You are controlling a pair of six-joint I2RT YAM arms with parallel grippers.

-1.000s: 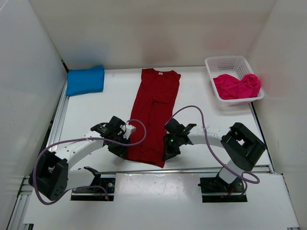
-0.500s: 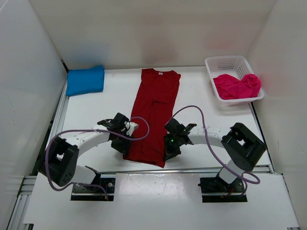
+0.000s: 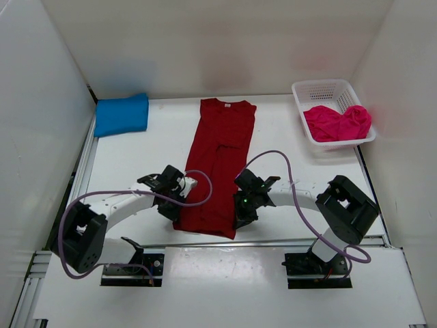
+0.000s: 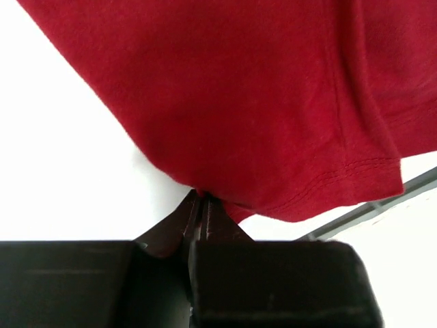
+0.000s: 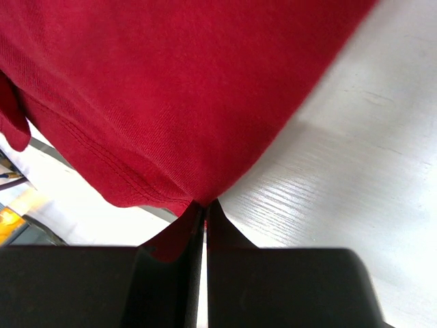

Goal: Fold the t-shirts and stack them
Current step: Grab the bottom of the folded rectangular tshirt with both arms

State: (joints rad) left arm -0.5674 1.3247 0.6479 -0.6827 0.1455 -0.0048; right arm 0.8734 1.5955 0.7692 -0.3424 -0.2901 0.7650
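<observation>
3 tees: 1 dark red tee (image 3: 222, 154) flat, L gripper (image 4: 201, 199) & R gripper (image 5: 205, 203) each clamped on its hem corners; 1 blue tee (image 3: 121, 114) folded; 1 pink tee (image 3: 336, 123) in 1 basket (image 3: 321, 85).

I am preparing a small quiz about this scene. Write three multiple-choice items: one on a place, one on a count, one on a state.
1. Where does the pink t-shirt lie?
A) in the white basket
B) folded at the far left corner
C) spread out between the arms

2. How many t-shirts are in view?
A) two
B) three
C) four

3. The left end effector is:
A) open, holding nothing
B) shut on the red t-shirt
C) shut on the basket

Answers:
1 A: it is bunched inside the basket at the far right.
2 B: there is one blue t-shirt, one red and one pink.
3 B: the left wrist view shows its fingers pinched on the red cloth near the hem.
</observation>
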